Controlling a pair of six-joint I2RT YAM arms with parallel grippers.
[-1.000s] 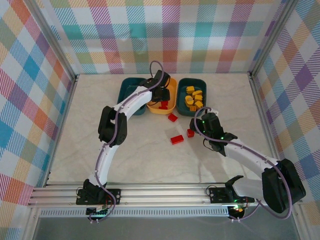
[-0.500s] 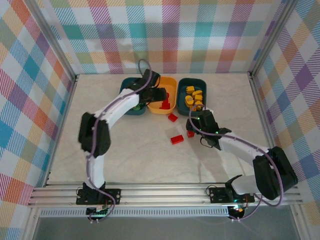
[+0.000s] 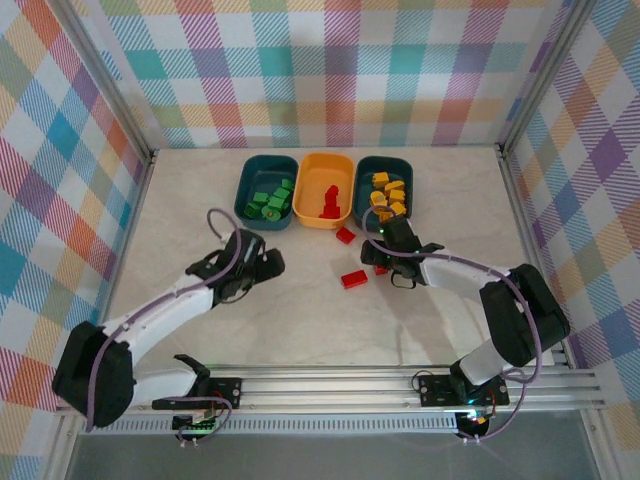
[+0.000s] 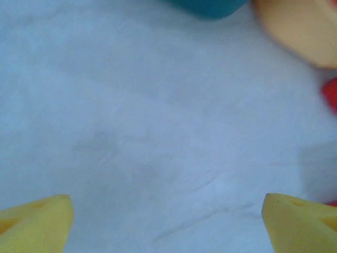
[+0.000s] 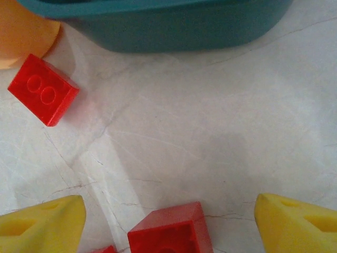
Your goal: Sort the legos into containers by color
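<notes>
Three containers stand in a row at the back: a teal tub [image 3: 262,192] with green legos, a yellow-orange tub [image 3: 327,190] with red legos, and a teal tub [image 3: 386,185] with yellow legos. Three red legos lie loose on the table [image 3: 345,235] [image 3: 353,279] [image 3: 380,268]. My right gripper [image 3: 383,258] [image 5: 169,221] stands open over the last one [image 5: 171,232], which lies between its yellow fingertips [image 5: 45,221] and touches neither. Another red brick [image 5: 43,89] lies ahead to the left. My left gripper [image 3: 272,263] [image 4: 167,221] is open over bare table.
Metal rails [image 3: 330,385] run along the table's near edge and plaid walls close in the other sides. The left wrist view has the teal tub's edge [image 4: 210,6] and the orange tub's edge [image 4: 300,31] ahead, with a red brick [image 4: 331,95] at the right border.
My left arm has drawn back from over the yellow-orange tub to the table's left middle, and its jaws have opened. My right gripper has come down over a red brick and opened wider.
</notes>
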